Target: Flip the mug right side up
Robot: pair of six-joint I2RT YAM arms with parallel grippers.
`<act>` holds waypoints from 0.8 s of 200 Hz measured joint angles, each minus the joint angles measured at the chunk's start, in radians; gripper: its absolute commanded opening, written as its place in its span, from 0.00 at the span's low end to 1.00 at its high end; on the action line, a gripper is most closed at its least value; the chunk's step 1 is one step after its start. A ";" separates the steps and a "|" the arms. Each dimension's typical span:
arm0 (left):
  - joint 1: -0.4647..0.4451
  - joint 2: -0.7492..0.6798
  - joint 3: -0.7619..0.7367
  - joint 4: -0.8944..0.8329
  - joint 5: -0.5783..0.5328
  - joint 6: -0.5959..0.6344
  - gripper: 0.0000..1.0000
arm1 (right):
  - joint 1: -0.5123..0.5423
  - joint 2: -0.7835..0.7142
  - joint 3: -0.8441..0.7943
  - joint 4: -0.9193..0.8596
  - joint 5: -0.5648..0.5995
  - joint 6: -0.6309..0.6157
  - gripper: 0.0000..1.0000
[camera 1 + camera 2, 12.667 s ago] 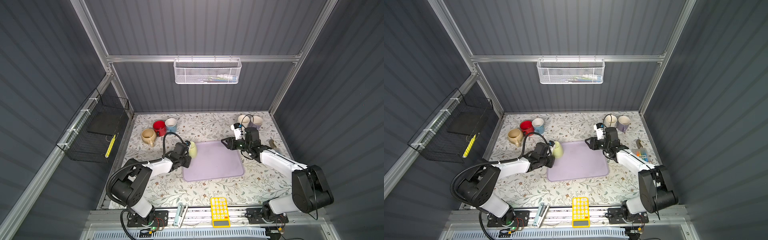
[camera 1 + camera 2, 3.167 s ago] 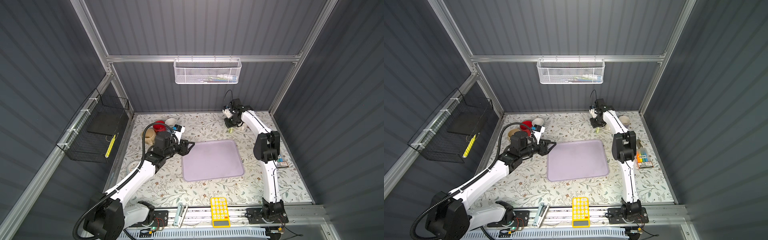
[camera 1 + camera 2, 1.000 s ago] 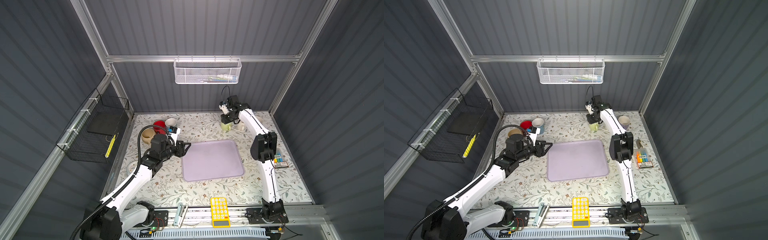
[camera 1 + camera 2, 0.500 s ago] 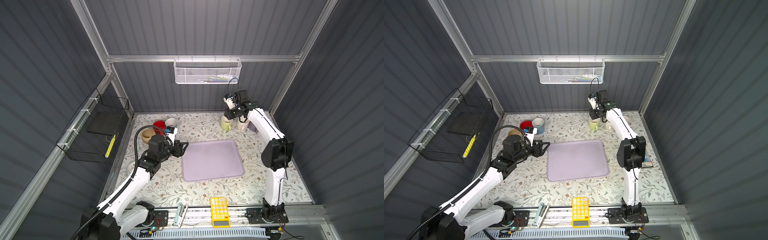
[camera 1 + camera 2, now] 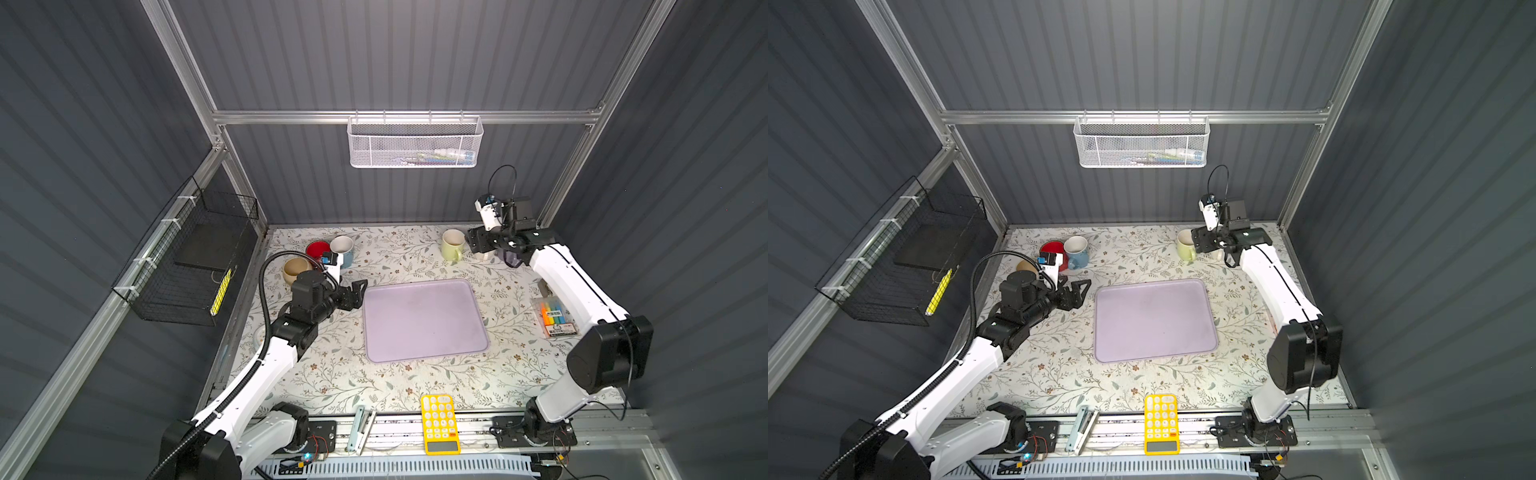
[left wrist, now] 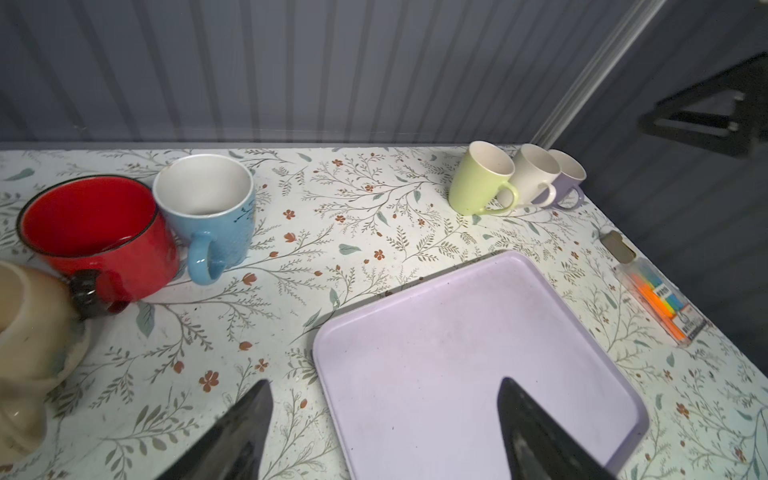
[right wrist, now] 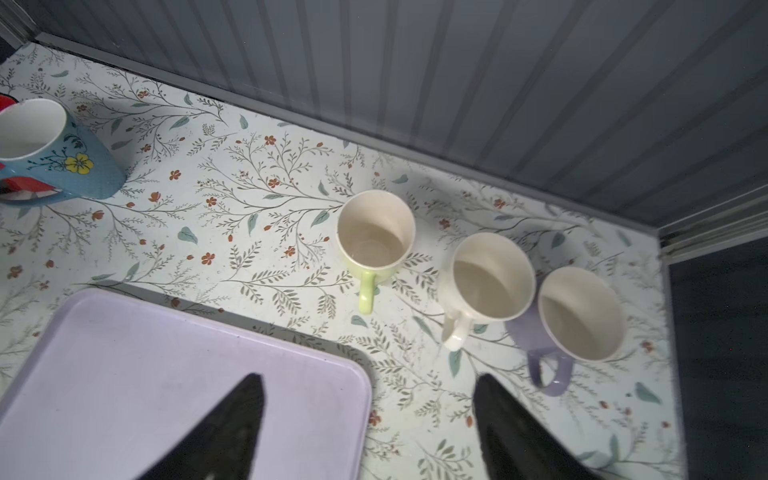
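Observation:
The light green mug [image 5: 452, 245] [image 5: 1185, 246] stands upright on the table near the back wall, mouth up and handle toward the front. It also shows in the right wrist view [image 7: 376, 235] and the left wrist view [image 6: 482, 178]. My right gripper [image 5: 480, 246] [image 5: 1204, 241] [image 7: 369, 376] hangs open and empty in the air just right of it, apart from it. My left gripper [image 5: 359, 291] [image 5: 1081, 291] [image 6: 385, 381] is open and empty over the left edge of the lilac tray [image 5: 424, 320].
A cream mug [image 7: 492, 274] and a lilac mug [image 7: 582, 311] stand right of the green one. Red [image 5: 318, 249], blue [image 5: 343, 247] and tan [image 5: 296, 268] mugs cluster at back left. A marker pack [image 5: 555, 318] lies right, a yellow calculator [image 5: 439, 424] in front.
My right gripper has let go of the green mug, opened wide and lifted away to the right. The left gripper has opened wider and drawn back a little.

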 measured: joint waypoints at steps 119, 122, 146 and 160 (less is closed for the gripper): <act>0.124 0.044 -0.162 0.192 -0.280 -0.012 1.00 | -0.097 -0.590 -0.800 0.470 0.417 0.195 0.99; 0.127 0.048 -0.167 0.200 -0.287 -0.013 1.00 | -0.100 -0.604 -0.823 0.488 0.436 0.201 0.99; 0.153 0.087 -0.216 0.264 -0.356 -0.019 1.00 | -0.119 -0.686 -0.982 0.606 0.528 0.239 0.99; 0.164 0.117 -0.237 0.294 -0.397 -0.019 1.00 | -0.124 -0.704 -1.061 0.669 0.552 0.253 0.99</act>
